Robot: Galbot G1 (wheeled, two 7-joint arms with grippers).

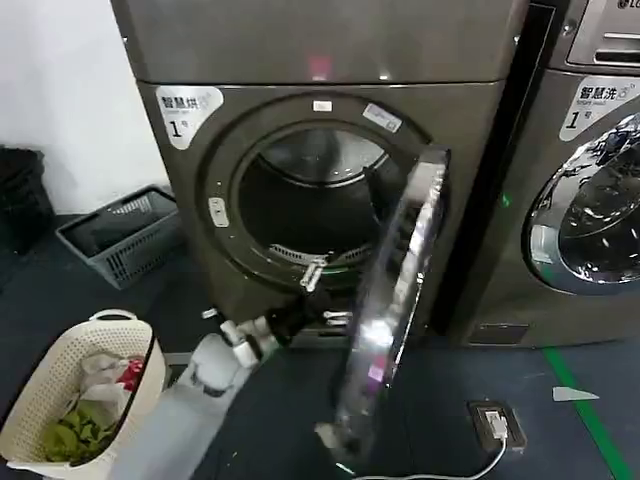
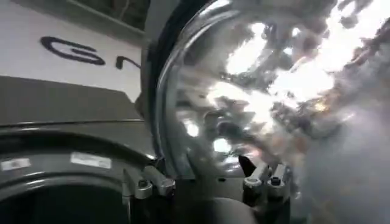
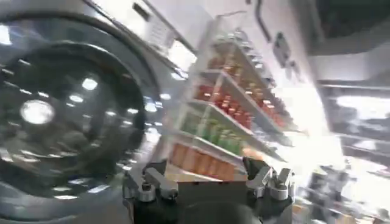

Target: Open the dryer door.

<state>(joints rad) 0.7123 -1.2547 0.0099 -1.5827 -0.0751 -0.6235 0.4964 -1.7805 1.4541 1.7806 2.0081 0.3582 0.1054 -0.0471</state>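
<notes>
The dryer (image 1: pixel 330 55) stands in front of me, bronze-grey, its drum opening (image 1: pixel 310 200) uncovered. The dryer door (image 1: pixel 395 290) is swung out to the right and I see it nearly edge-on, chrome ring shining. My left arm reaches up from the lower left, and the left gripper (image 1: pixel 325 296) sits open just inside the door's lower part, below the drum opening. From the left wrist the door's chrome and glass (image 2: pixel 256 91) loom right ahead of the open left gripper (image 2: pixel 206 182). The right gripper (image 3: pixel 207 179) is open, holding nothing.
A second chrome-doored machine (image 1: pixel 590 180) stands to the right, also close in the right wrist view (image 3: pixel 61 122). A grey crate (image 1: pixel 125 235) sits at the wall on the left, a cream laundry basket (image 1: pixel 60 375) with clothes at front left. A socket with cable (image 1: pixel 495 420) lies on the floor.
</notes>
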